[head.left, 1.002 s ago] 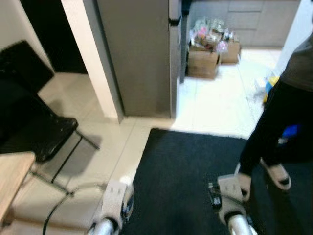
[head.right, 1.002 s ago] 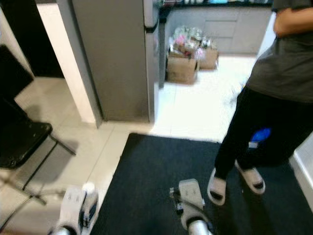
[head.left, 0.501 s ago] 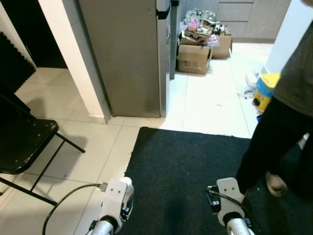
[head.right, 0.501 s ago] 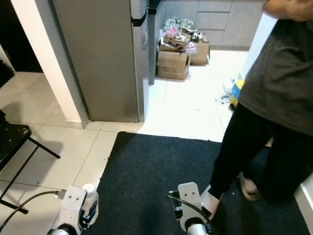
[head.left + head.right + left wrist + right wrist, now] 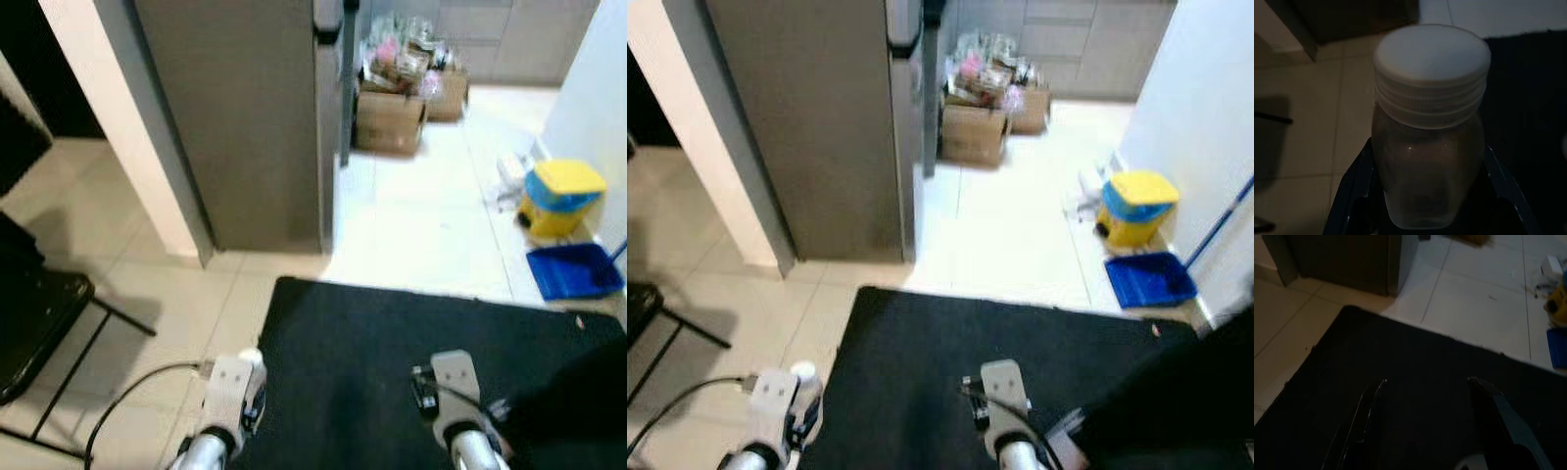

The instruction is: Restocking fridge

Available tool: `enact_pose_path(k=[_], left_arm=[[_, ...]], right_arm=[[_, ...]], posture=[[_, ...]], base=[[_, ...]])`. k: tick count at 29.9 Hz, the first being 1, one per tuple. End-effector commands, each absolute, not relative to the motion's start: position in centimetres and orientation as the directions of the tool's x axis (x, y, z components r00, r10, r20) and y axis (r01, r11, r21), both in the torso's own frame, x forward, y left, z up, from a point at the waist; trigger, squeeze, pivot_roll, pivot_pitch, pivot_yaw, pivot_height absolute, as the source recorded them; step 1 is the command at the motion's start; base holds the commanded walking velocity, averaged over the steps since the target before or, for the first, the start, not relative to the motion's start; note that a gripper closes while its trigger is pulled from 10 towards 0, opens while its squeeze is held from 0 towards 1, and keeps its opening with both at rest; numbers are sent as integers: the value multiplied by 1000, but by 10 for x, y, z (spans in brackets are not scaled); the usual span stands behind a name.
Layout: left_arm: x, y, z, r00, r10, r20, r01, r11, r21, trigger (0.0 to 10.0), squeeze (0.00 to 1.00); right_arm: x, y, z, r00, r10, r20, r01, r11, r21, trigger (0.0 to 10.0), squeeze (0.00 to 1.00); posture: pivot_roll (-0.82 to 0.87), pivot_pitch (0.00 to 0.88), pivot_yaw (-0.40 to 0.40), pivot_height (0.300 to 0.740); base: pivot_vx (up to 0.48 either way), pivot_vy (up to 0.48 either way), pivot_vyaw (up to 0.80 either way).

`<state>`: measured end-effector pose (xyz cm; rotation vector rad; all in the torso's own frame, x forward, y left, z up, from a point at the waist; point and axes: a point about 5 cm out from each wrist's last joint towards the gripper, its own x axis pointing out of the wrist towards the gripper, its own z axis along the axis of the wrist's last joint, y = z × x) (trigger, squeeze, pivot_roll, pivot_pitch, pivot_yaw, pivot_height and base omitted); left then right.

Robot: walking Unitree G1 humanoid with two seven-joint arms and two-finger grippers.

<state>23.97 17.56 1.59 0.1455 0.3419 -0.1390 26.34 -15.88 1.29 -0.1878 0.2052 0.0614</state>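
Frosted plastic with a white ribbed screw cap: the bottle (image 5: 1429,142) sits upright in the left tool (image 5: 1425,196), whose two black fingers are closed against its lower body, one on each side. It looks like a small, stiff container with brownish contents, probably light to moderate in weight. The smooth rounded wall may be slippery, so the grip low on the body, under the shoulder, seems the sensible place; the cap is better left alone, since it could turn. In the head views its white cap (image 5: 804,372) peeks out beside the left wrist.

The right tool (image 5: 1430,426) hangs over the black mat (image 5: 392,333) with its fingers spread apart and nothing between them.

Ahead stands the grey fridge (image 5: 245,117), doors shut, so a door has to be opened before anything goes in. Past it lie cardboard boxes (image 5: 390,117) full of packets, a yellow bin (image 5: 558,196) and a blue dustpan (image 5: 573,272) on pale tiles. A black chair (image 5: 39,313) stands to the left, and a cable (image 5: 137,392) hangs from the left tool. A dark shape, perhaps a person's clothing (image 5: 1176,392), crowds the right side.
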Motion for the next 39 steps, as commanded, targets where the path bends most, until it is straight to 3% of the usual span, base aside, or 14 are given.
enact_pose_path(k=[1,25,39], left_arm=[[235,176,13,927,-116,-358,173,976,132,10000,0],[236,174,13,925,-125,-359,181,975,127,10000,0],[237,175,11,924,-124,-363,182,975,130,10000,0]], right_arm=[[258,-161,7,973,31,-229,-73,981,-177,10000,0],[257,-162,5,971,29,-237,-73,981,-179,10000,0],[257,-163,5,971,28,-236,-73,981,-182,10000,0]], posture=[[-56,131,48,710],[-63,129,46,710],[-68,121,47,710]], base=[[450,0,0],[321,-353,0],[449,0,0]])
